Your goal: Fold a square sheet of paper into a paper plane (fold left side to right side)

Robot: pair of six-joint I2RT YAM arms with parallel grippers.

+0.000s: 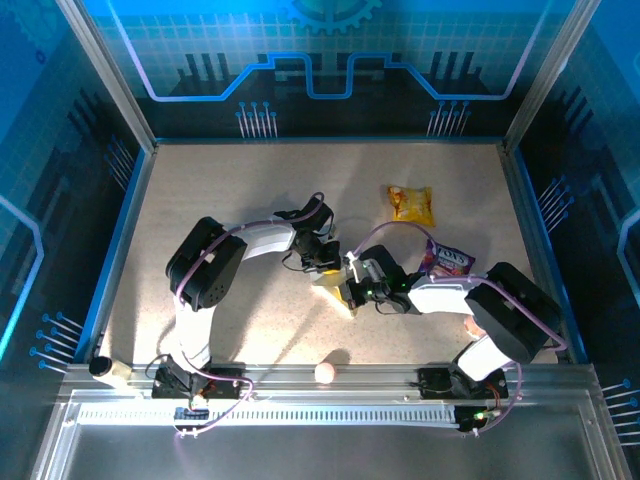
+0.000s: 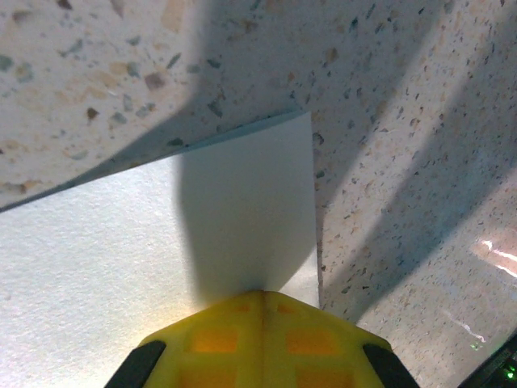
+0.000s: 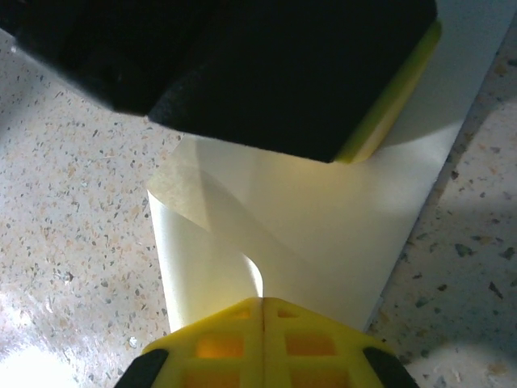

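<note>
Broadly, the speckled bench (image 1: pixel 230 190) takes up the middle of the top view, and both arms reach in from the lower edge to meet near its centre. We see the left arm (image 1: pixel 205 265) bend in from the lower left and the right arm (image 1: pixel 505 310) from the lower right.

Between them lies the sheet of paper (image 1: pixel 335 297), mostly covered by the two end effectors, a pale creased shape just below centre. In the left wrist view the sheet (image 2: pixel 121 234) spreads across the lower left, with a corner pointing to the upper middle. The left end effector (image 2: pixel 262 303) has its yellow fingers pressed together, tips against the paper; we cannot tell whether a layer is caught between them. In the right wrist view the sheet (image 3: pixel 339 234) runs up the middle, and one flap curls up into the closed right end effector (image 3: pixel 262 305), which pinches it. The dark body of the left end effector (image 3: pixel 266 73) sits on the sheet at the top.

A yellow snack packet (image 1: pixel 411 205) lies upper right of centre, a purple wrapper (image 1: pixel 447 262) beside the right arm, and a small pale ball (image 1: pixel 326 373) at the lower edge.
</note>
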